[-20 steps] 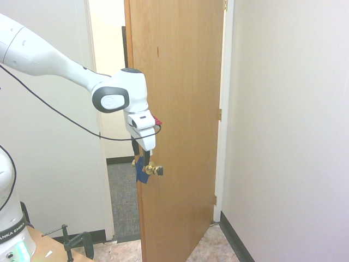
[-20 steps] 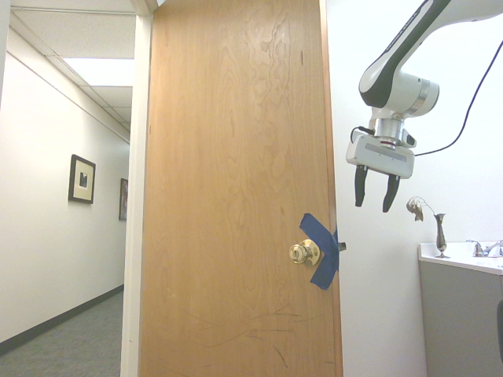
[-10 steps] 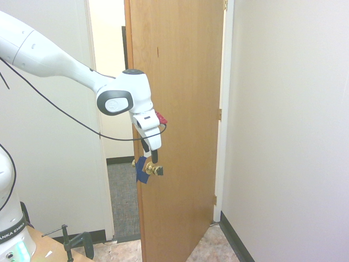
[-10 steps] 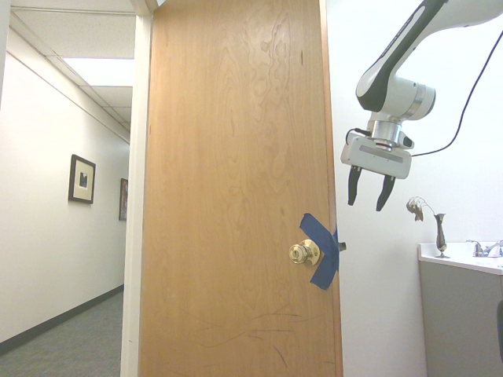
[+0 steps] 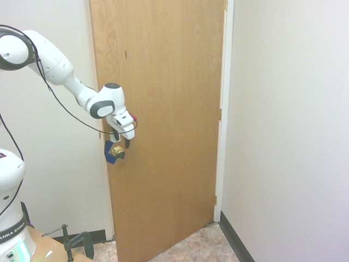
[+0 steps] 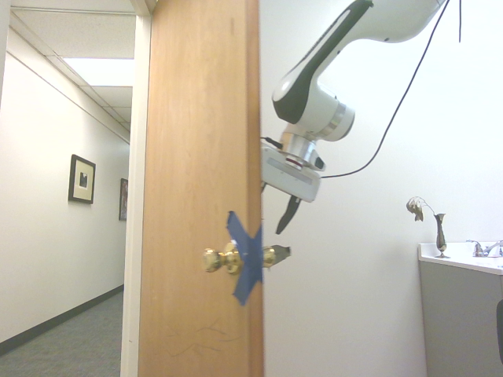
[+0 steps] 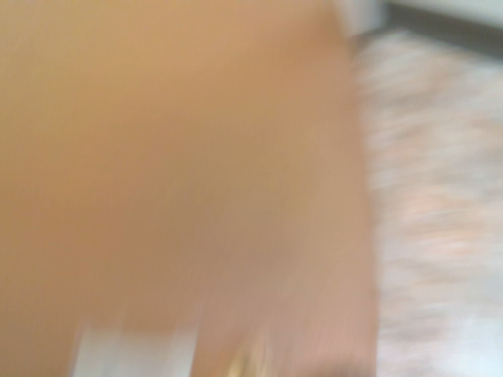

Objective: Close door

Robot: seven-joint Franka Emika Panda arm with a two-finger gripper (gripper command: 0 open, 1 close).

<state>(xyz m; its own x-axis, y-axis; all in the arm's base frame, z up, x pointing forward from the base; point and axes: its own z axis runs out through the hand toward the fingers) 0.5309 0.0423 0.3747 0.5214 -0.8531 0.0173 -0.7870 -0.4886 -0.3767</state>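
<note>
From my remote station I see the door [image 5: 163, 109] swung partway toward its white frame [image 5: 224, 109], the pincer [image 5: 123, 143] set against its face just above the brass knob [image 5: 117, 151] and blue tape [image 5: 109, 157]. I cannot tell whether the pincer is wide or narrow. The wrist view is a blur of brown wood [image 7: 173, 173] beside pale floor [image 7: 440, 220].

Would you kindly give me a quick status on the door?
Gripper at the door's face, just above the brass knob. Door only partly shut, not latched. Nothing seen blocking it.
</note>
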